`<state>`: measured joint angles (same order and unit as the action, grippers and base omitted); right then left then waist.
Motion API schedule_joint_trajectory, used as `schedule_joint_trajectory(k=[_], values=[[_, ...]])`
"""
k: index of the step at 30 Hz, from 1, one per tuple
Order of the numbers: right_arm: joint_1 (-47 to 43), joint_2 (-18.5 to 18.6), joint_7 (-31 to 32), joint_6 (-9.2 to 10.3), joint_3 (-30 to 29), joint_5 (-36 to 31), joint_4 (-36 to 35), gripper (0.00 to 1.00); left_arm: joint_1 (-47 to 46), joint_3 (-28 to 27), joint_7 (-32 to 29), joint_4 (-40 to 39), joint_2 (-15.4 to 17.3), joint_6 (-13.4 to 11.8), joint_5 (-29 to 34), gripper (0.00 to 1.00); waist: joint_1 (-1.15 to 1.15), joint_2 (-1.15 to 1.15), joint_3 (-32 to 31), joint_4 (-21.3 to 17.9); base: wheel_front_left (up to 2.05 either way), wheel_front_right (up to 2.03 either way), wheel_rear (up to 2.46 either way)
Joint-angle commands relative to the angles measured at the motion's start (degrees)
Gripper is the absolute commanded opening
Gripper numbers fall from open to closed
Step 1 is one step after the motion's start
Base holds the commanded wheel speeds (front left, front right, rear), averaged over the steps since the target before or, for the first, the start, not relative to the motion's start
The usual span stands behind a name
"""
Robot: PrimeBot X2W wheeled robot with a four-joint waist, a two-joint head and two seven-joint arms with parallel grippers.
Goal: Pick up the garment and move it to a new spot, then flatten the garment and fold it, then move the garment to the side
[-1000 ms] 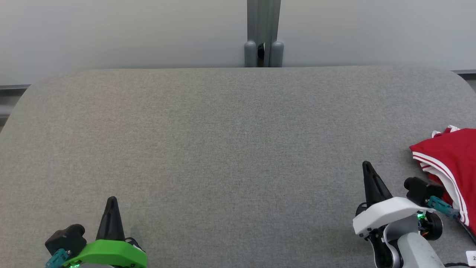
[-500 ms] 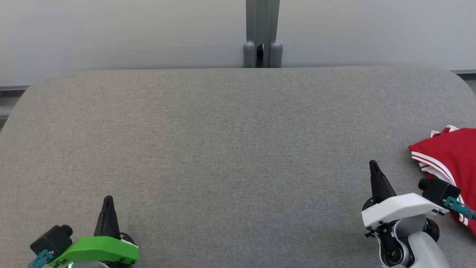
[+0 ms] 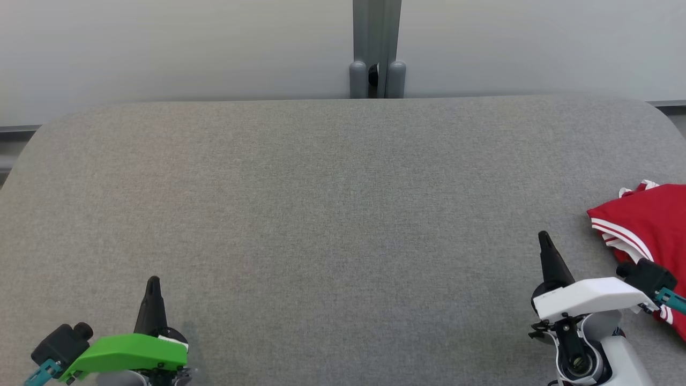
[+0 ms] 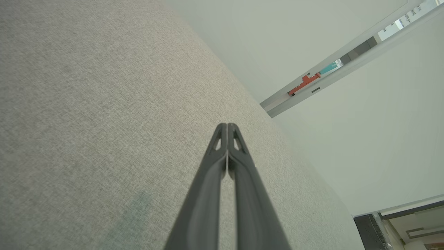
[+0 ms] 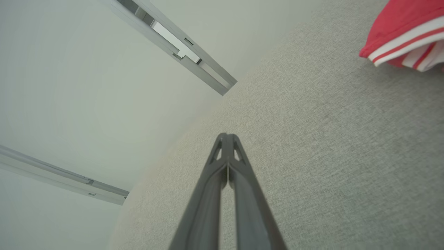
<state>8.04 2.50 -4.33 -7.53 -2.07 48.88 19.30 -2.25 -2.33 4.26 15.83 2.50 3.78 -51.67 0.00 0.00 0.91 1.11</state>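
Inspecting, we find a red, white-striped garment (image 3: 651, 217) on the grey woven desk (image 3: 321, 214); left pincer (image 4: 227, 126) and right pincer (image 5: 227, 136) both pressed together, empty.

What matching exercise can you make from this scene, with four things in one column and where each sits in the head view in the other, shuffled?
Things
1. red garment with white striped trim
2. green-covered left end effector
3. white-covered right end effector
4. grey vertical post

Places
A. top centre, behind the grey fabric table
B. lower left, fingers shut, over bare fabric
C. lying at the table's right edge
D. lower right, fingers shut, just left of the garment

Pairs: 1-C, 2-B, 3-D, 4-A
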Motion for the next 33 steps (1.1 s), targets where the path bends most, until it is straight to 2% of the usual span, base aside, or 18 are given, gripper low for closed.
schedule_joint_trajectory(k=[1, 33], values=[[-0.01, 0.3, 0.5, 0.02, -0.32, 1.85, -1.05, 0.0, -1.77, -0.46, -0.42, -0.77, 0.33, 0.43, -1.92, 0.0, 0.0, 0.0, -0.01, -0.02, 0.0, 0.0, 0.0], [-1.0, 0.41, 5.68, 0.02, -2.41, 22.24, -3.26, 0.0, -3.12, -2.38, -5.57, -1.36, 0.45, 2.12, -20.9, 0.0, 0.0, 0.0, -0.3, -0.46, 0.0, 0.0, 0.0]])
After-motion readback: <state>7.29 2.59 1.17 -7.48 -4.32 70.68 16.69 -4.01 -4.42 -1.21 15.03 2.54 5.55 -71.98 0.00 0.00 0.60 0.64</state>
